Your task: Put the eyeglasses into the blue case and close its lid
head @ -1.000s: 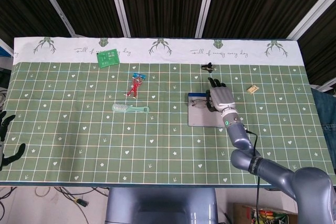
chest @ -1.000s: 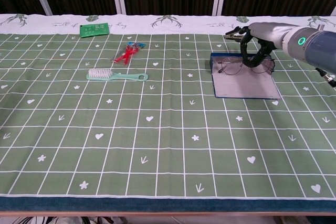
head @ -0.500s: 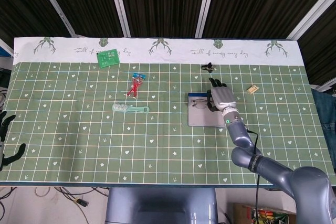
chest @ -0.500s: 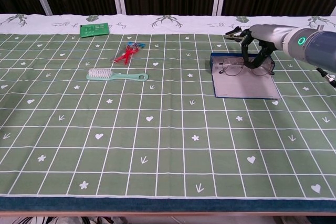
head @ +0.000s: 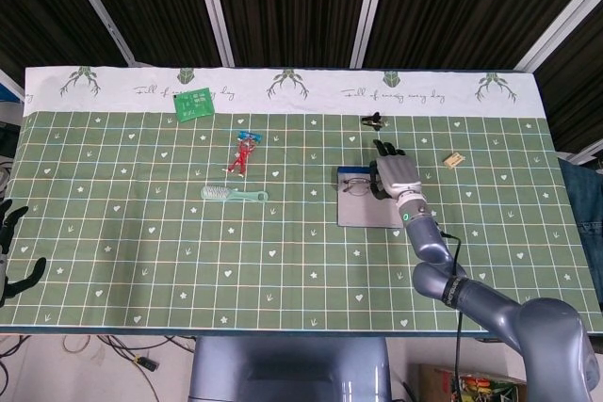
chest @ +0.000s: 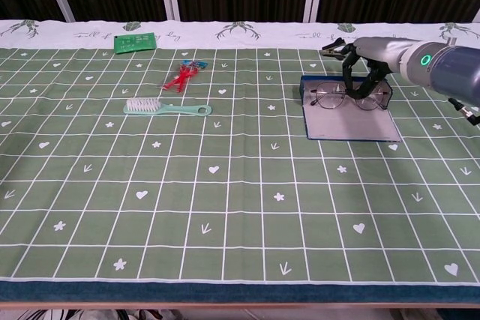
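Observation:
The blue case (chest: 352, 127) lies open on the right half of the table, its grey inside facing up and a blue rim at its far edge. Thin-framed eyeglasses (chest: 334, 97) sit low over the far part of the case. My right hand (chest: 367, 69) reaches down from the right, its fingers curled around the right side of the frame. In the head view the right hand (head: 398, 176) covers the far right corner of the case (head: 363, 214), and the eyeglasses (head: 356, 184) show just left of it. My left hand (head: 11, 251) hangs off the table's left edge, fingers spread and holding nothing.
A pale green brush (chest: 166, 108) lies left of centre, with a red and blue toy (chest: 180, 79) behind it. A green card (chest: 135, 41) sits at the far left, a black clip (chest: 334, 49) just behind the case, and a small beige block (head: 454, 160) to its right.
The right hand has moved only slightly, and the eyeglasses are about where they were. The left hand has not moved.

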### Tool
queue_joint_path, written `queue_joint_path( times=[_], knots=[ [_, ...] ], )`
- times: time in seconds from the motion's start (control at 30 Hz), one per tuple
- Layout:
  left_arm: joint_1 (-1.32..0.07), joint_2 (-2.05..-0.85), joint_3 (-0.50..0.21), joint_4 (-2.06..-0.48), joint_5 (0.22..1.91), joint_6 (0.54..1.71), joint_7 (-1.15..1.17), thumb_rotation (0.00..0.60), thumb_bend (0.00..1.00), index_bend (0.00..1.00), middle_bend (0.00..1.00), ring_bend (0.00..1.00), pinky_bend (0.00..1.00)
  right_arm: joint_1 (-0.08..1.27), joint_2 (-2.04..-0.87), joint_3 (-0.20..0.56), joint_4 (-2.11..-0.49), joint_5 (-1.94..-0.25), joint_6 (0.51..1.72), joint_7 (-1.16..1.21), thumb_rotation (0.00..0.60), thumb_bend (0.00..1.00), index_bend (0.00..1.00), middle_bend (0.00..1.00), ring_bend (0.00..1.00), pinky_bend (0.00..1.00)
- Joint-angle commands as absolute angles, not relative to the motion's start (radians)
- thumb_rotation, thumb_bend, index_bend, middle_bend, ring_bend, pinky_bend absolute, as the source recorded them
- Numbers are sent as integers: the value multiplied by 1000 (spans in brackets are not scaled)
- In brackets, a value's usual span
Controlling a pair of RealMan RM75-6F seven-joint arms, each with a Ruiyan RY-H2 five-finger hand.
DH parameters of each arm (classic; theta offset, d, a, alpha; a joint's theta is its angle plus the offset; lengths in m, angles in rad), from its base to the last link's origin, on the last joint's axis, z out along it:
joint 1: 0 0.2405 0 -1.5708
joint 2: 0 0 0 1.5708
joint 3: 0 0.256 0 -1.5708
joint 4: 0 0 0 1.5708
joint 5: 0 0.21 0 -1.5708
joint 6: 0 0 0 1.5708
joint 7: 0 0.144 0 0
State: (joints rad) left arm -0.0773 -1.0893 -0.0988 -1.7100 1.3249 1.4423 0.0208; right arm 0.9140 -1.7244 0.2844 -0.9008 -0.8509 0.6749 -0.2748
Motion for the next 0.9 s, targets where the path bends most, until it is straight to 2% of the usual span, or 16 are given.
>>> queue_joint_path(
  times=[0.03, 0.4, 0.9],
  knots=[
    [-78, -1089, -99, -1710, 1325, 1442, 22, 600, 329, 108, 0, 0, 0, 915, -1726, 285, -902, -853, 676, -274, 600, 541, 642, 0, 24, 164],
    [-78, -1088, -98, -1710, 1325, 1440, 22, 600, 329, 108, 0, 0, 0, 922, -1736, 289, -887, -849, 672, -275, 600, 542, 602, 0, 24, 164],
    [-78, -1088, -99, -1710, 1324, 1441, 23, 600, 329, 108, 0, 0, 0, 918, -1729, 285, -906, -843, 674, -288, 600, 511, 402, 0, 13, 164]
  ],
)
